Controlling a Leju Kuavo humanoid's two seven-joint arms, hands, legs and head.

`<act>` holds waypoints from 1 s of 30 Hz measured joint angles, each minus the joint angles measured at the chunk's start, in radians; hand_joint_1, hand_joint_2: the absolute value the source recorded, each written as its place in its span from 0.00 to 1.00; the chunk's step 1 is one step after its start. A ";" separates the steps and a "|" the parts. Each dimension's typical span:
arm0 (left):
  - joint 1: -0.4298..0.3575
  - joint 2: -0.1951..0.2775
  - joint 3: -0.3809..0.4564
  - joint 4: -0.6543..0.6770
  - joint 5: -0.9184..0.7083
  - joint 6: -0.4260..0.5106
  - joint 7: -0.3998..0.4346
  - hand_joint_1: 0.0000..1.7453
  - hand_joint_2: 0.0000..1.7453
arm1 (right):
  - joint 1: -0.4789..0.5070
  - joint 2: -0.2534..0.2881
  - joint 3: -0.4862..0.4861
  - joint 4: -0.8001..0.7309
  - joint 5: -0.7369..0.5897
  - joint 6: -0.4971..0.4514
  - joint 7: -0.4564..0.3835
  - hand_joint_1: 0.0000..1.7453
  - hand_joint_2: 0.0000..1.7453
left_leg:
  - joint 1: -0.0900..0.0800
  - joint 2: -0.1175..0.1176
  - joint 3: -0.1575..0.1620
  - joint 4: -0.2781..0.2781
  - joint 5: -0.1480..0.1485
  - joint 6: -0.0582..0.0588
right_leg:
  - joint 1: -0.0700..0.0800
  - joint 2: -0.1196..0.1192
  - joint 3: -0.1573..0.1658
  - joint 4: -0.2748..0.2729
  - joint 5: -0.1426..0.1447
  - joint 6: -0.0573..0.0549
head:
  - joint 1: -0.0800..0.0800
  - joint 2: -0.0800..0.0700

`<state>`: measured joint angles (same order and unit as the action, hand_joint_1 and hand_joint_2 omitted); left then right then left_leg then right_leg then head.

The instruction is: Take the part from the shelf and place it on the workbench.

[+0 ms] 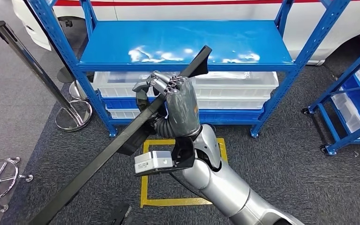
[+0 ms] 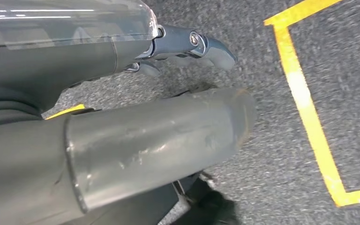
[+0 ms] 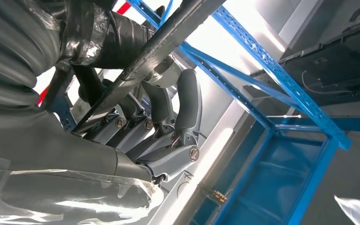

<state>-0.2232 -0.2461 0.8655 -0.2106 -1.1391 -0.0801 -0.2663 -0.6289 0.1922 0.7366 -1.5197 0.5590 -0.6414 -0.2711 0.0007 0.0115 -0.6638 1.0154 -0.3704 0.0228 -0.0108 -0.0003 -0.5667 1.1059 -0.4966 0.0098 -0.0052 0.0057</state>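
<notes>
Right hand (image 1: 176,101) has fingers wrapped round long black trim strip (image 1: 112,150), held diagonally in front of blue shelf (image 1: 187,47); looks stiff, light, but grip sits near upper end, so prob. swings; left hand (image 2: 122,136) hangs over carpet, fingers apart, holding nothing.

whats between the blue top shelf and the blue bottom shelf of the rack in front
In the head view, clear plastic bins sit between the top shelf and the bottom shelf; the right hand gripping the long black part partly covers them.
</notes>
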 joint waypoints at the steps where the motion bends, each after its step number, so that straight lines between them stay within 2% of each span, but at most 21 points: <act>1: 0.000 0.000 0.000 0.000 0.000 0.000 0.000 0.00 0.00 | -0.001 0.000 0.000 0.000 0.001 0.000 0.000 1.00 1.00 | 0.000 0.000 -0.006 0.002 0.008 -0.005 | 0.002 0.001 0.024 -0.041 -0.014 -0.005 | 0.000 0.000; 2: -0.001 0.000 0.000 0.000 0.000 0.000 0.000 0.00 0.00 | -0.001 0.001 0.000 -0.001 0.001 0.000 0.000 1.00 1.00 | 0.000 -0.001 -0.010 0.001 0.018 -0.011 | 0.006 0.002 0.034 -0.066 -0.022 -0.012 | 0.000 0.000; 3: 0.000 0.000 0.000 0.000 0.000 0.000 0.001 0.00 0.00 | -0.001 0.001 0.000 0.000 0.001 0.000 0.001 1.00 1.00 | 0.001 -0.002 -0.012 -0.002 0.027 -0.017 | 0.006 0.002 0.027 -0.068 -0.012 -0.020 | -0.001 0.000; 5: 0.001 0.000 0.000 0.000 0.000 0.000 0.001 0.00 0.00 | -0.001 0.001 0.000 0.001 0.001 0.001 0.001 1.00 1.00 | 0.005 -0.005 -0.027 0.014 0.004 -0.028 | 0.004 -0.001 0.011 -0.076 0.012 -0.038 | -0.001 0.000; 6: 0.002 0.000 0.000 0.000 0.000 0.000 0.002 0.00 0.00 | -0.001 0.001 0.000 0.002 0.002 0.001 0.001 1.00 1.00 | 0.008 -0.007 -0.040 0.047 -0.035 -0.034 | 0.001 -0.003 0.000 -0.079 0.025 -0.046 | -0.001 0.000; 8: 0.002 0.000 0.000 0.000 0.000 -0.001 0.002 0.00 0.00 | -0.001 0.001 0.000 0.005 0.002 0.001 0.001 1.00 1.00 | 0.011 -0.007 -0.071 0.168 -0.137 -0.042 | 0.002 -0.004 -0.028 -0.080 0.049 -0.053 | -0.002 0.000; 9: 0.002 0.000 -0.001 0.000 0.000 -0.001 0.003 0.00 0.00 | -0.001 0.001 0.000 0.006 0.002 0.001 0.001 1.00 1.00 | 0.012 -0.007 -0.082 0.231 -0.171 -0.044 | 0.003 -0.004 -0.044 -0.079 0.060 -0.053 | -0.002 0.000; 10: 0.001 0.000 -0.001 0.000 0.000 -0.001 0.003 0.00 0.00 | 0.000 0.001 0.000 0.009 0.003 0.001 0.001 1.00 1.00 | 0.012 -0.007 -0.081 0.273 -0.180 -0.046 | 0.003 -0.004 -0.060 -0.078 0.072 -0.053 | -0.002 0.000; 12: 0.001 0.000 -0.001 0.000 0.000 -0.001 0.003 0.00 0.00 | 0.002 0.001 0.000 0.012 0.006 0.000 0.001 1.00 1.00 | 0.012 -0.007 -0.033 0.258 -0.144 -0.043 | 0.005 -0.004 -0.089 -0.077 0.094 -0.050 | -0.002 0.000; 14: -0.002 0.000 -0.001 0.000 0.000 -0.001 0.003 0.00 0.00 | 0.002 0.001 0.000 0.013 0.011 -0.001 0.001 1.00 1.00 | 0.009 -0.009 0.068 0.128 -0.109 -0.033 | 0.006 -0.004 -0.108 -0.077 0.111 -0.046 | -0.002 0.000; 16: -0.007 0.000 -0.002 0.000 0.000 -0.001 0.002 0.00 0.00 | 0.001 0.001 0.000 0.013 0.016 -0.001 0.001 1.00 1.00 | 0.003 -0.011 0.148 0.005 -0.119 -0.023 | 0.005 -0.005 -0.117 -0.079 0.127 -0.036 | -0.002 0.000; 17: -0.008 0.000 -0.003 0.000 0.000 -0.001 0.002 0.00 0.00 | 0.001 0.001 0.000 0.014 0.017 -0.002 0.001 1.00 1.00 | -0.001 -0.012 0.163 -0.024 -0.127 -0.020 | 0.004 -0.006 -0.119 -0.083 0.137 -0.030 | -0.002 0.000; 19: -0.008 0.000 -0.004 0.000 0.000 -0.001 0.002 0.00 0.00 | 0.001 0.001 0.000 0.015 0.018 -0.002 0.001 1.00 1.00 | -0.002 -0.010 0.163 -0.040 -0.109 -0.011 | 0.001 -0.006 -0.120 -0.092 0.149 -0.018 | -0.002 0.000; 20: -0.008 0.000 -0.004 0.000 0.000 -0.001 0.003 0.00 0.00 | 0.001 0.000 0.000 0.015 0.018 -0.002 0.001 1.00 1.00 | 0.000 -0.008 0.159 -0.047 -0.097 -0.004 | 0.000 -0.004 -0.125 -0.084 0.136 -0.013 | -0.002 0.000; 22: -0.010 -0.001 -0.005 0.000 -0.001 -0.001 0.003 0.00 0.00 | 0.002 -0.001 0.000 0.017 0.018 -0.002 0.001 1.00 1.00 | 0.005 -0.002 0.143 -0.053 -0.077 0.009 | -0.001 -0.001 -0.152 -0.009 0.059 -0.005 | -0.001 0.000; 24: -0.011 -0.001 -0.006 0.000 -0.001 -0.001 0.003 0.00 0.00 | 0.003 -0.003 0.000 0.019 0.018 -0.003 0.001 1.00 1.00 | 0.004 -0.001 0.116 -0.043 -0.063 0.013 | -0.003 -0.001 -0.189 0.123 -0.027 0.002 | -0.001 0.000; 25: -0.010 -0.001 -0.006 0.000 -0.001 -0.001 0.003 0.00 0.00 | 0.004 -0.004 0.000 0.021 0.018 -0.003 0.002 1.00 1.00 | 0.004 0.000 0.101 -0.036 -0.057 0.012 | -0.004 -0.001 -0.196 0.174 -0.043 0.005 | -0.001 0.000; 26: -0.010 -0.001 -0.007 0.000 -0.001 -0.001 0.003 0.00 0.00 | 0.005 -0.006 0.000 0.023 0.019 -0.003 0.002 1.00 1.00 | 0.004 0.000 0.085 -0.028 -0.051 0.011 | -0.005 -0.001 -0.188 0.196 -0.039 0.007 | -0.001 0.000; 27: -0.010 -0.001 -0.007 0.000 -0.001 -0.001 0.003 0.00 0.00 | 0.006 -0.007 0.000 0.025 0.019 -0.003 0.002 1.00 1.00 | 0.004 0.000 0.069 -0.018 -0.047 0.009 | -0.007 -0.001 -0.163 0.182 -0.018 0.009 | -0.001 0.000; 28: -0.010 -0.002 -0.007 0.000 -0.001 -0.001 0.003 0.00 0.00 | 0.006 -0.008 0.000 0.026 0.019 -0.003 0.002 1.00 1.00 | 0.005 0.000 0.054 -0.007 -0.043 0.006 | -0.009 -0.002 -0.123 0.137 0.005 0.009 | -0.001 0.000; 30: -0.010 -0.004 -0.008 0.000 -0.001 -0.001 0.003 0.00 0.00 | 0.005 -0.007 0.000 0.026 0.020 -0.003 0.002 1.00 1.00 | 0.004 -0.001 0.028 0.012 -0.036 -0.004 | -0.008 0.000 -0.040 0.023 0.011 0.004 | -0.002 0.000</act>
<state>-0.2336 -0.2496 0.8579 -0.2106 -1.1402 -0.0809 -0.2636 -0.6236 0.1847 0.7366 -1.4935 0.5793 -0.6439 -0.2694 0.0046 0.0109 -0.6362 1.0279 -0.4067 0.0190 -0.0185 -0.0001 -0.6068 1.1292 -0.4853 0.0139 -0.0068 0.0057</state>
